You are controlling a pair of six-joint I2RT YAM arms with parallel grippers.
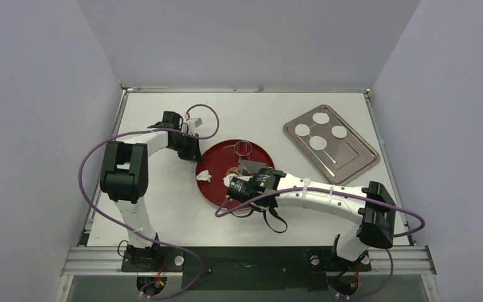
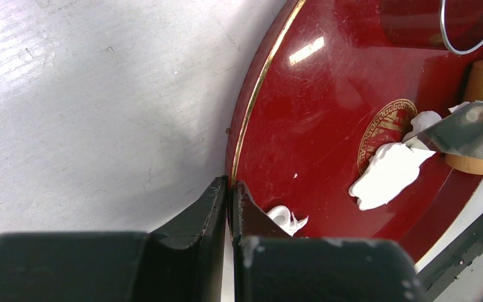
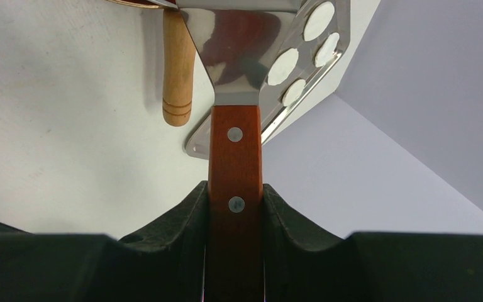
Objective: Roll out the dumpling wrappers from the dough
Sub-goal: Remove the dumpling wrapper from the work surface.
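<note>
1. The dough (image 2: 390, 175) is seen as a thin, flattened white patch with ragged edges. It lies on the red plate (image 2: 327, 94), beside the gold emblem at the plate's centre.
2. A smaller dough scrap (image 2: 286, 218) — curled and torn — lies on the same plate near the rim, just beside the left gripper (image 2: 229, 192).
3. Four dumpling wrappers (image 1: 320, 117) are laid on the metal tray (image 1: 352, 157), well apart from the plate. They are shown as flat, white, even discs, none touching another.
4. The left gripper's jaws are closed together, and the plate's gold-edged rim runs into the slit between them.
5. The right gripper (image 3: 234, 192) is clamped on the wooden handle of a spatula (image 3: 245, 50), whose steel blade is laid over one edge of the dough.
6. That edge of the dough is hidden under the blade, and in the top view the patch is hard to make out beside the right wrist.
7. The rolling pin (image 3: 178, 69) and the ring cutter (image 1: 243, 148) are cut off by the frame in the left wrist view. The blade's tip is cropped in the right wrist view — and one wrapper's edge is hidden behind the blade.
</note>
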